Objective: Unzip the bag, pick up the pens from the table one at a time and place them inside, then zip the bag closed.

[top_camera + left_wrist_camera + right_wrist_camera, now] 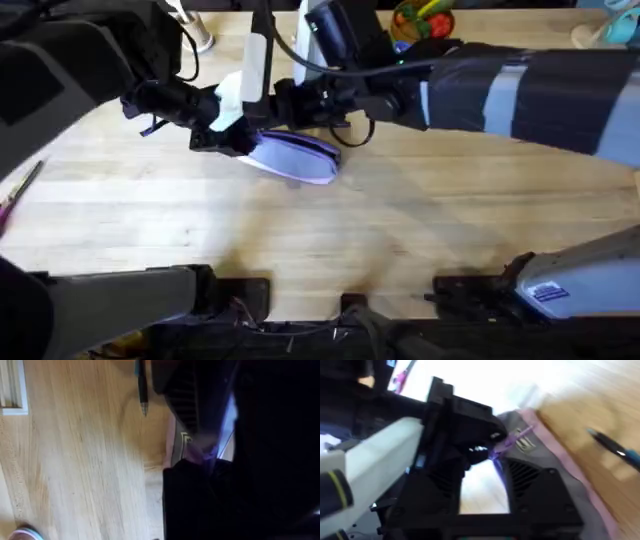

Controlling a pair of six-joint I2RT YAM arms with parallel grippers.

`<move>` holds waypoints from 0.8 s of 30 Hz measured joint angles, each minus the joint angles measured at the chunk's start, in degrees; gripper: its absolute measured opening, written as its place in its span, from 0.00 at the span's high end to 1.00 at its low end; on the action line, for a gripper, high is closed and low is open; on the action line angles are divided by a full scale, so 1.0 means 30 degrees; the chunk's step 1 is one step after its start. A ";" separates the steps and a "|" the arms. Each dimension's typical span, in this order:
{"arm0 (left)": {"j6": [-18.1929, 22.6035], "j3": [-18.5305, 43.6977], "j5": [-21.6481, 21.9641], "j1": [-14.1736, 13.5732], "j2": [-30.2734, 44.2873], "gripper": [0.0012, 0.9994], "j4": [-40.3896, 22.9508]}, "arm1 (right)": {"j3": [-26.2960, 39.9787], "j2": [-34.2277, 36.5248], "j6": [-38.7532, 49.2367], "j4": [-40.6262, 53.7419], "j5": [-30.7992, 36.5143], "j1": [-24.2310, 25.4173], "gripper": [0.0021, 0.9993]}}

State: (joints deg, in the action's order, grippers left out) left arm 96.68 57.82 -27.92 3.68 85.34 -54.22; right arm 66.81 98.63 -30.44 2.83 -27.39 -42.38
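lavender pouch: the bag (298, 158) lies on the far middle of the table (330, 250), just beside both our grippers, which meet over its left end.
wood: pale planks with clear grain, bare in front of the bag.
around us: a pink-and-dark pen (18, 192) lies at the table's left edge, well apart from the bag; a dark pen with a blue end (143, 387) lies just beside the bag; bright items (422, 20) stand at the far edge.
in the way: our two arms cross above the bag and hide its left end.
left gripper (215, 135): at the bag's left end; we cannot tell how its fingers stand.
right gripper (492, 457): at the zipper line by a small purple pull (512, 440); its fingers are partly open; we cannot tell whether they are moving.
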 joint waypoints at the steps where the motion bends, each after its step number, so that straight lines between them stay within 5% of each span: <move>1: 0.0000 0.0000 -0.0005 0.0000 -0.0005 0.96 0.0000 | 0.0019 -0.0179 0.0234 0.0552 -0.0040 0.0297 0.56; 6: 0.0001 0.0000 -0.0022 0.0000 -0.0007 0.96 -0.0007 | 0.0034 -0.1589 0.2039 0.3733 -0.0111 0.2312 0.02; 8: 0.0033 0.0000 -0.0029 0.0000 -0.0007 0.94 -0.0007 | 0.0041 -0.2144 0.2640 0.4513 -0.0109 0.2967 0.00; 9: 0.0087 0.0000 -0.0051 0.0000 -0.0007 0.85 -0.0007 | 0.0048 -0.2427 0.2952 0.4911 -0.0104 0.3254 0.00; 14: 0.0058 0.0000 -0.0270 -0.0022 0.0000 0.09 -0.0080 | 0.0077 -0.3400 0.4710 0.6230 -0.0104 0.4292 0.00; 15: 0.0018 0.0000 -0.0270 -0.0022 0.0000 0.03 -0.0089 | 0.0077 -0.3506 0.5108 0.6441 -0.0102 0.4378 0.00; 24: 0.0003 0.0000 -0.0038 -0.0004 -0.0004 0.01 0.0169 | 0.0099 -0.3643 0.8027 0.7198 -0.0089 0.4009 0.00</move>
State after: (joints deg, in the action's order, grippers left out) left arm 96.69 57.82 -28.04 3.67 85.33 -53.71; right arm 67.11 87.70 -6.36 24.43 -27.66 -30.36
